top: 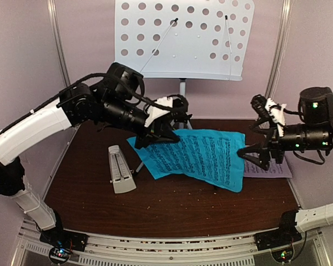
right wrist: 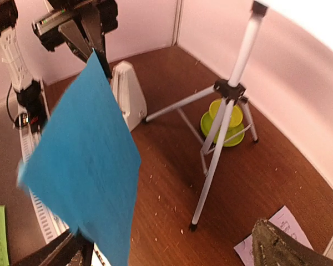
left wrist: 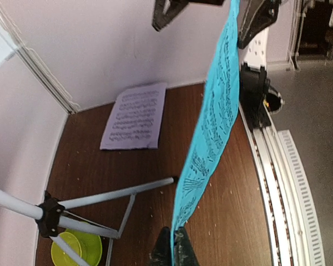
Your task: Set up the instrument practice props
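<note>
Stand desk (top: pixel 183 39), pale and perforated, far centre; its top edge is cut off by the top view. The tripod (right wrist: pixel 222 111) legs are mostly hidden there behind the left arm and the sheet, and show plainly only from the wrists. Print on both sheets is too small to read. The metronome's cover is off, its front scale showing.

Blue sheet (top: pixel 200 155) is held off the table at centre, sagging between the two arms. The left gripper (left wrist: pixel 175 246) is pinched tight on its far edge, well in from the left corner; from that wrist the sheet runs edge-on away from the closed fingers. The right gripper (top: pixel 248 153) is at the sheet's right edge with jaws spread wide, the paper passing between them close to one finger (right wrist: pixel 61 252). No clamp there.

Pink sheet (left wrist: pixel 134 116) lies flat on the table at right, partly covered by the right gripper in the top view. The metronome stands near-left, just beside the blue sheet's left edge. A lime-green bowl (right wrist: pixel 225 119) on its saucer sits under the tripod among the legs, which spread below the raised sheet.
</note>
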Motion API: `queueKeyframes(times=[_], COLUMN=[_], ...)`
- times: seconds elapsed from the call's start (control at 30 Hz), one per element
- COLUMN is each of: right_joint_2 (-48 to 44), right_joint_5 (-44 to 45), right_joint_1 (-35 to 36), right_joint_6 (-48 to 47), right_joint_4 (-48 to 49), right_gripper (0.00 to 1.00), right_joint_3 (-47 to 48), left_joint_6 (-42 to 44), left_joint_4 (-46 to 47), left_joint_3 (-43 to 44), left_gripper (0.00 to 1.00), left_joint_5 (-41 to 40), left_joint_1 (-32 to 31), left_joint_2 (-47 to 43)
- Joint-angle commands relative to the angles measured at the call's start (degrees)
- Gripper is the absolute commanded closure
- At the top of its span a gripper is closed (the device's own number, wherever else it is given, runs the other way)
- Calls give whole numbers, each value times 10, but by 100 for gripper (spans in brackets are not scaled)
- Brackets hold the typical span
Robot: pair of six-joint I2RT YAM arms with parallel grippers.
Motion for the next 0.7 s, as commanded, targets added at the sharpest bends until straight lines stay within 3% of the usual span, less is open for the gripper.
queueKeyframes(times=[0.0,0.1,0.43,0.67], right_joint_2=[-99,-157,-197,-194], right_joint_5=[57,78,36,35], right_joint_1=[-9,-8,-9,-9], right_joint_6=[55,73,94,95], right_joint_4=[195,257,335,409], right_gripper=[0,0,0,0], right_joint_3=[-94,-140,-232,-286], left_joint_6=[-115,-188,-407,-465], left_joint_4=[177,273,498,558], left_joint_3=[-31,-54,-70,-76], left_gripper=[100,100,100,100], left_joint_5=[101,140,172,186], left_joint_1=[34,55,85,90], left_joint_2=[-51,-66,-47,-35])
